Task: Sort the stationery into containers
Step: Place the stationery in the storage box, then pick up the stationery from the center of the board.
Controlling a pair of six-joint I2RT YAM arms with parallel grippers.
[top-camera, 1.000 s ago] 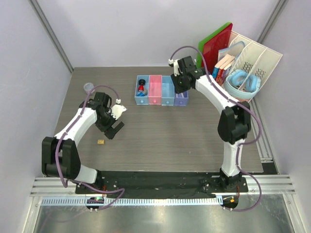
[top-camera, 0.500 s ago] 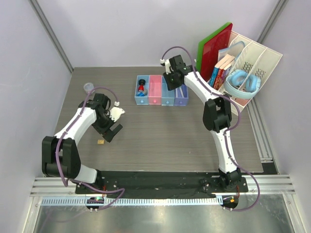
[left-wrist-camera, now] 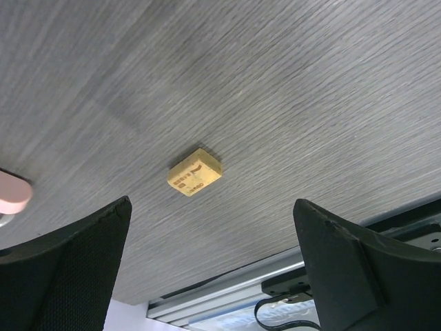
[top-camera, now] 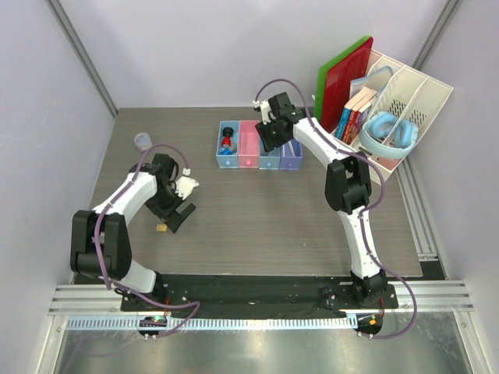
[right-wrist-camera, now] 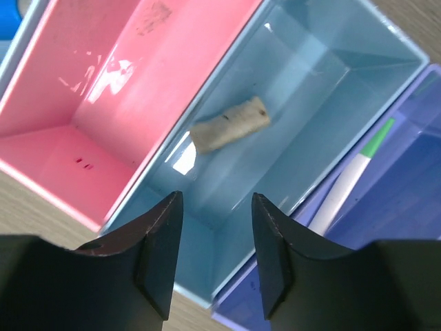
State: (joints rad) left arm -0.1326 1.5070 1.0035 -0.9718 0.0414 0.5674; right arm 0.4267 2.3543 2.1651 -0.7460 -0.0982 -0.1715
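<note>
Yellow rectangular eraser [left-wrist-camera: 195, 172] lies on the grey woodgrain tabletop [left-wrist-camera: 310, 83] beneath the left gripper [left-wrist-camera: 212, 207], whose fingers are spread wide to straddle it. Right gripper [right-wrist-camera: 215, 200] hangs parted and empty over the light-blue plastic tray [right-wrist-camera: 303, 158], where a whitish roll [right-wrist-camera: 229, 124] rests.

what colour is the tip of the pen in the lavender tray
Green, on a white pen lying in the lavender tray. The right wrist view shows it best.
</note>
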